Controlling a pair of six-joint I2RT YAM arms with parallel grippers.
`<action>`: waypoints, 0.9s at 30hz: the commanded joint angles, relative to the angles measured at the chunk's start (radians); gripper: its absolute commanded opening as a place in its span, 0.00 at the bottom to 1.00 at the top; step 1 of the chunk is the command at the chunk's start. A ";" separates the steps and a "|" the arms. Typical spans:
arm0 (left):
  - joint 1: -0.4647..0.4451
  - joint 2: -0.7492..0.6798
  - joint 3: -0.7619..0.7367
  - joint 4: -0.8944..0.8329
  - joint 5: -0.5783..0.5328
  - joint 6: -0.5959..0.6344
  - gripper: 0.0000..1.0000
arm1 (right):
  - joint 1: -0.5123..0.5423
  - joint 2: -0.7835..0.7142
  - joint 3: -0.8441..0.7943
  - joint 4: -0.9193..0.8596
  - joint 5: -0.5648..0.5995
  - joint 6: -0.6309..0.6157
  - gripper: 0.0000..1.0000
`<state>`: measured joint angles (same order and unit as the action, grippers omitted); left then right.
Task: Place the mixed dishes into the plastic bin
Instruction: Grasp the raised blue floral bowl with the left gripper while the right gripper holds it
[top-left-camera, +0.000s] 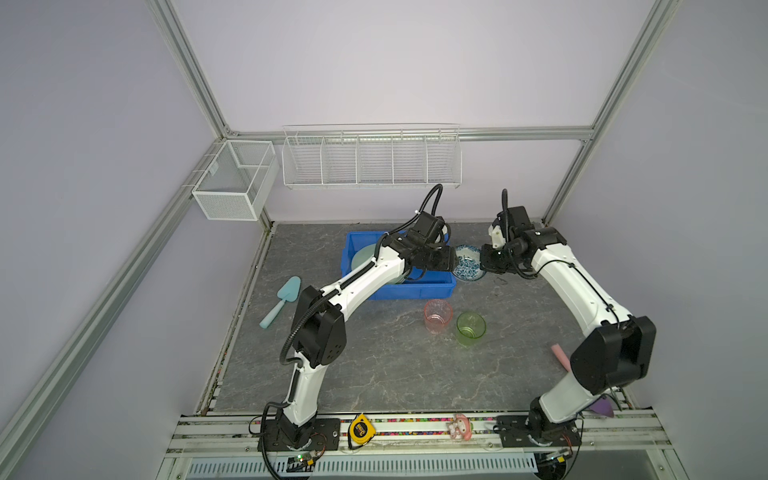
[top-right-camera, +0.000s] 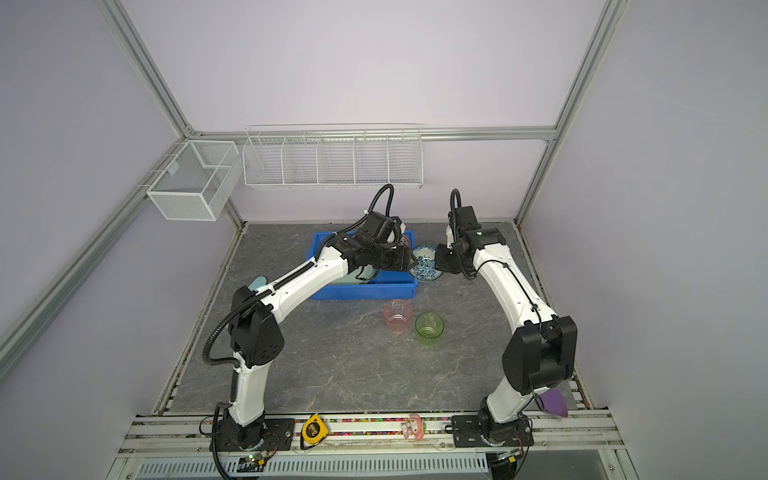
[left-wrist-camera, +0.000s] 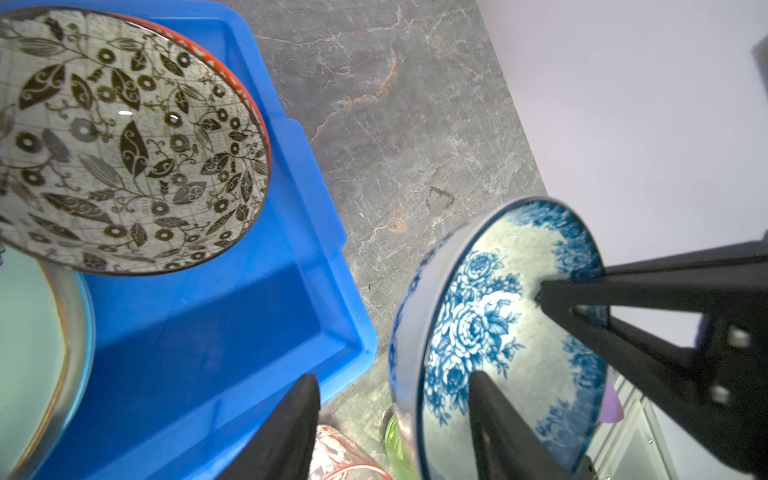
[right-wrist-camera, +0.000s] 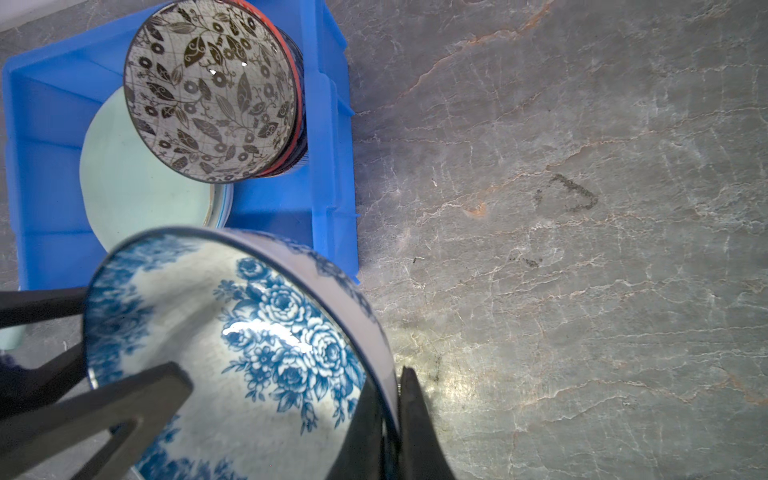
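Blue-rose bowl hangs tilted just right of the blue bin, mid-frame in both top views, its rim pinched by the right gripper. Left gripper straddles the opposite rim, jaws apart (seemingly not yet touching). Clamp it squarely before the right lets go, then clear the bin's wall.
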<state>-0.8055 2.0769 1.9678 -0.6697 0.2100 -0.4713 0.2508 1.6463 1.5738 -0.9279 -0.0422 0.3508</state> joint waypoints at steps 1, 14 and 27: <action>-0.005 0.022 0.046 -0.031 0.005 0.016 0.48 | 0.012 0.013 0.036 0.016 -0.012 -0.001 0.07; -0.006 0.042 0.078 -0.060 -0.015 0.026 0.18 | 0.031 0.026 0.054 0.009 0.020 -0.006 0.07; -0.007 0.077 0.120 -0.083 0.004 0.030 0.17 | 0.038 0.030 0.071 0.019 0.002 -0.005 0.07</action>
<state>-0.8062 2.1227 2.0556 -0.7334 0.1921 -0.4576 0.2768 1.6745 1.6066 -0.9455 0.0048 0.3504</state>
